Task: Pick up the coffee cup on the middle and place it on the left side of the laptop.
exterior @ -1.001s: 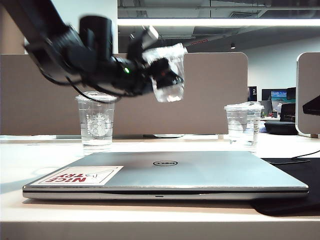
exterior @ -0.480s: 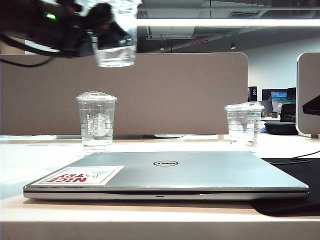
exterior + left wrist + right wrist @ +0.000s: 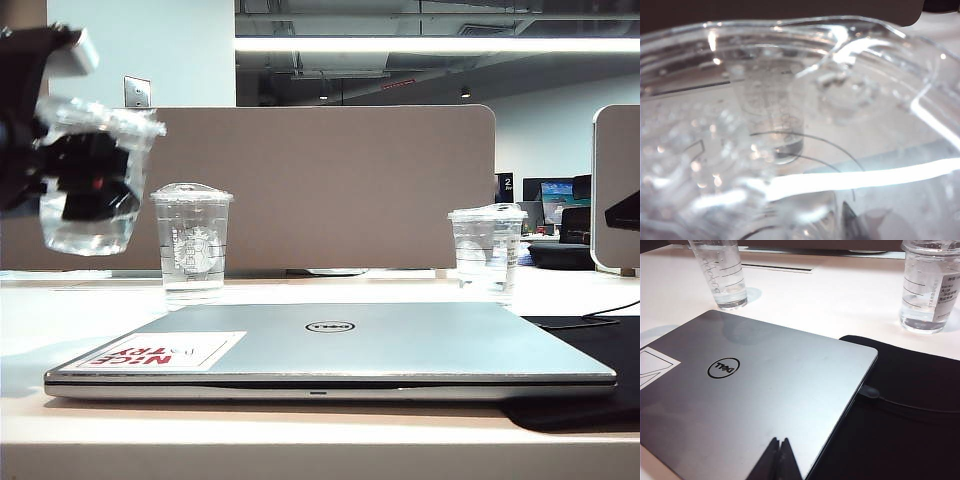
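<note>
Coffee cup [image 3: 92,180] sits clamped in the left gripper [image 3: 80,185], up in the air at the far left of the exterior view, tilted, clear of the surface [image 3: 300,440] and off to the left of the laptop [image 3: 330,350]. Left wrist view is filled by the cup's clear plastic [image 3: 790,125], blurry, gripper fingers not separable there. Laptop lies closed and flat, silver-grey, round logo [image 3: 330,326] in the middle of the lid, red-and-white sticker [image 3: 160,351] on its near-left corner. Behind it, tall clear cup with domed lid [image 3: 191,240] stands upright on the surface at back left, just beside the held cup in the exterior view but not touching it. Clear cup with horizontal lines [image 3: 487,250] stands upright at back right, well apart. Black mat [image 3: 900,420] lies under the laptop's right edge, with a thin cable [image 3: 910,404] running over it. Right gripper [image 3: 779,460] hangs in the air to the right of the laptop, fingers together, holding nothing.
</note>
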Tool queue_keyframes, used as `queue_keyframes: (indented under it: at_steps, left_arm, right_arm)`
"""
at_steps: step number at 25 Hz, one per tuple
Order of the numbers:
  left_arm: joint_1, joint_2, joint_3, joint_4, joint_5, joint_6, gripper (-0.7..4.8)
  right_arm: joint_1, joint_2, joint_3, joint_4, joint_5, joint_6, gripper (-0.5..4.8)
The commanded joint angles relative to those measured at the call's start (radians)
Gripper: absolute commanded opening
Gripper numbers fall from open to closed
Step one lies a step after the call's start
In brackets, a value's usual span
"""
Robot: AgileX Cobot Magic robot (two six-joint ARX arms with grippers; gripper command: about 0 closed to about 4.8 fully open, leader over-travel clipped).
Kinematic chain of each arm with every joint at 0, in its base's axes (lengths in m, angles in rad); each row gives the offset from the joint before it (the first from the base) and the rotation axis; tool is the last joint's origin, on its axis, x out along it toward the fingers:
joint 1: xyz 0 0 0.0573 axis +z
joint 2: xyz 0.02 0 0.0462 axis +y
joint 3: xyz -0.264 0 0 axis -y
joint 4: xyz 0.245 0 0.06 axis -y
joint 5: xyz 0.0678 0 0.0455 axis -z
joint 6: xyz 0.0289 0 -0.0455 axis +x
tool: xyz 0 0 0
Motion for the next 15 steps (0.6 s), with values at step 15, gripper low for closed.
queue_keyframes:
  at_steps: [15]
  left_arm:
    - [0.141,0.491,-0.013,0.533,0.091,-0.161,2.8]
  right_arm:
    - [0.001,-0.002,-0.004,0.018,-0.001,-0.003,-0.05]
